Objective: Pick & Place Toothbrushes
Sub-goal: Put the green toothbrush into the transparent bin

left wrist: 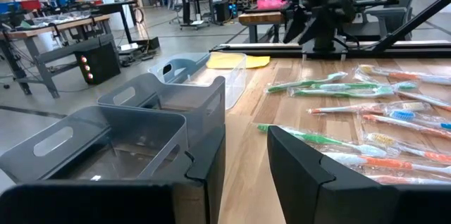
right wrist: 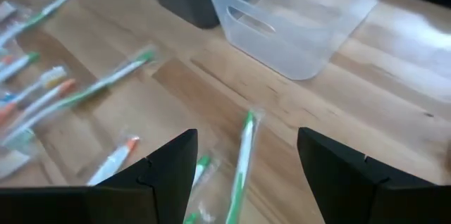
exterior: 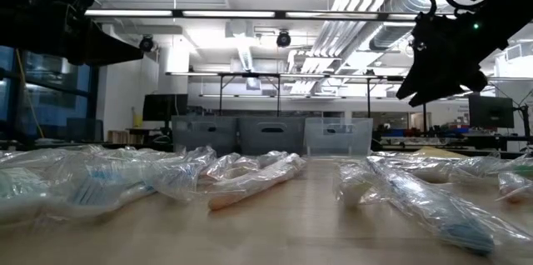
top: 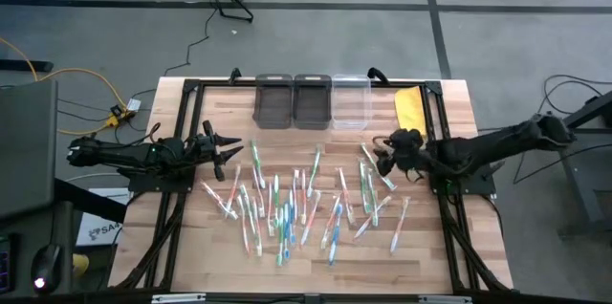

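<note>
Many thin toothbrushes (top: 287, 204) in clear wrappers, with white, green, blue and orange handles, lie scattered flat on the wooden table (top: 191, 237). My left gripper (top: 232, 147) hovers open at the pile's left side, above the table. In its wrist view the open left gripper (left wrist: 243, 157) points across the table, with toothbrushes (left wrist: 366, 122) beyond it. My right gripper (top: 380, 154) hovers open over the pile's right part. Its wrist view shows the open right gripper (right wrist: 246, 164) above a green toothbrush (right wrist: 241, 160) that lies on the wood.
Two dark grey bins (top: 292, 99) and one clear bin (top: 350, 101) stand in a row at the table's far edge. A yellow flat object (top: 411, 111) lies right of the clear bin. Black frame rails (top: 182, 113) run along both table sides.
</note>
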{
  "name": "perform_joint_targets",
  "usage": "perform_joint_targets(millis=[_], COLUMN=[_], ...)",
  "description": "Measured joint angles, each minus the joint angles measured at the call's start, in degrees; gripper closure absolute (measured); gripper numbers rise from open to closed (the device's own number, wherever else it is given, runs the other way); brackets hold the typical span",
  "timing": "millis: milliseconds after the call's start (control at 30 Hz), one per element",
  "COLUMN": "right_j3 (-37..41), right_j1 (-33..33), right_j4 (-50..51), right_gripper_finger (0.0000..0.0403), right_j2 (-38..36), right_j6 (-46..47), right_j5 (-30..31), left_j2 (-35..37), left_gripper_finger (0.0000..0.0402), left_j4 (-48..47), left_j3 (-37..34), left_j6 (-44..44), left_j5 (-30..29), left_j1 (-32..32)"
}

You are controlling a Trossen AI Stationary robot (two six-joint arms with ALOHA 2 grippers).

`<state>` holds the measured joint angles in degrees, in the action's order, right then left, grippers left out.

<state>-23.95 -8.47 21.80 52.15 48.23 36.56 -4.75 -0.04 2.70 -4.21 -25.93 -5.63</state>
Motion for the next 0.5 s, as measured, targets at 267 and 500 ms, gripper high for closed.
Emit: perform_joint_targets(millis=[267,500], right_j3=[0.0,0.0], right_j1=[-7.3,-9.5], right_j4=[-1.6,-2.0], right_gripper_finger=[0.0165,0.0165], right_j2=[10.9,19.9], right_j6=[4.0,8.9], right_j5=[7.8,8.3], left_j2=[0.0,0.0], left_gripper_finger=[0.0300,0.0300], left_j4=[0.0,0.0], left_j3=[0.0,0.0], left_j6=[0.0,0.0], left_j5=[0.0,0.0], left_j1=[0.0,0.0])
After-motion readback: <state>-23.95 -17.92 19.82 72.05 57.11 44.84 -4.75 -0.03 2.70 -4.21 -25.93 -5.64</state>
